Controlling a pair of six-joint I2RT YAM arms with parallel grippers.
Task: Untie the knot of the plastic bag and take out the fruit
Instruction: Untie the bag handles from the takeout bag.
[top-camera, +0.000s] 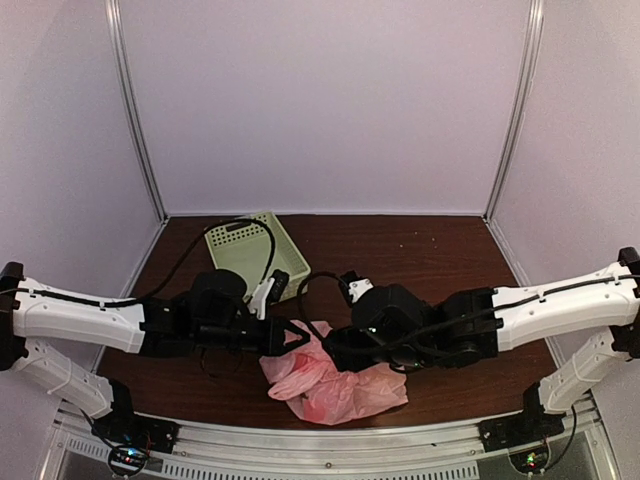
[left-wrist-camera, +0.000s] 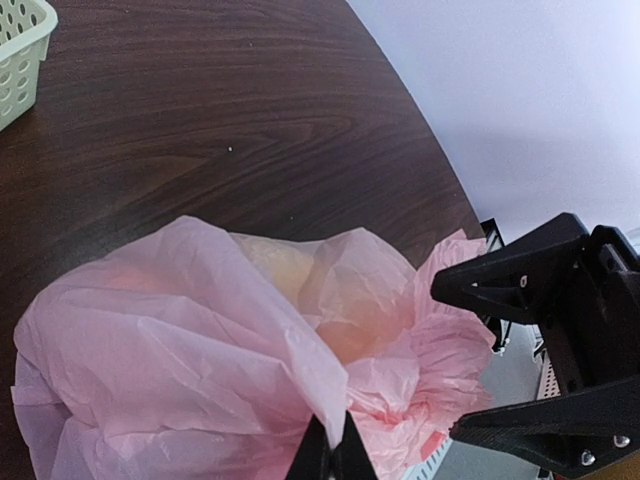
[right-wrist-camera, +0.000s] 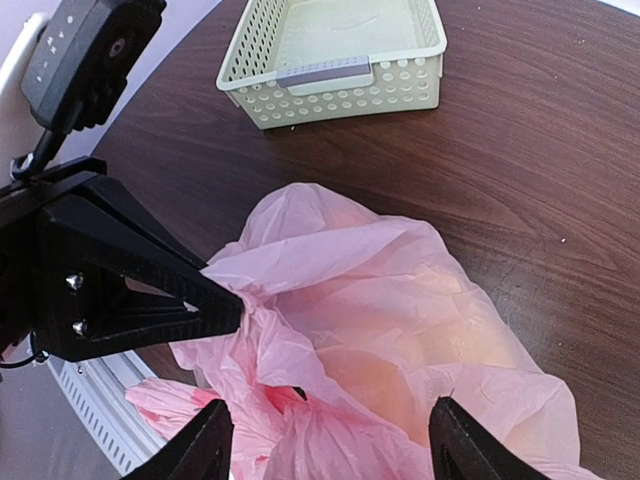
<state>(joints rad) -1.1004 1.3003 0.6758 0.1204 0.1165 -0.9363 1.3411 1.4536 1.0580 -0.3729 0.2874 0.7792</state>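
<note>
1. The plastic bag (top-camera: 335, 385) lies slumped on the bench (top-camera: 450, 250) near its near edge, about midway between the two arms. Its pink film is crumpled and puffed up.
2. Inside it the fruit (right-wrist-camera: 440, 345) shows only as soft yellow-orange glows through the film (left-wrist-camera: 290, 265). The film blurs them too much to count the pieces or tell their kinds.
3. The left fingers (left-wrist-camera: 318, 460) are clenched together on a fold of the bag's film at its left side. The right wrist view shows their black tips (right-wrist-camera: 215, 300) against that fold.
4. The right fingers (right-wrist-camera: 195, 450) stand released and spread apart, one on each side of a darker, bunched part of the bag, possibly the knot. They grasp nothing.
5. A pale green slotted basket (top-camera: 255, 250) sits open side up at the back of the bench, left of centre, well apart from the bag.
</note>
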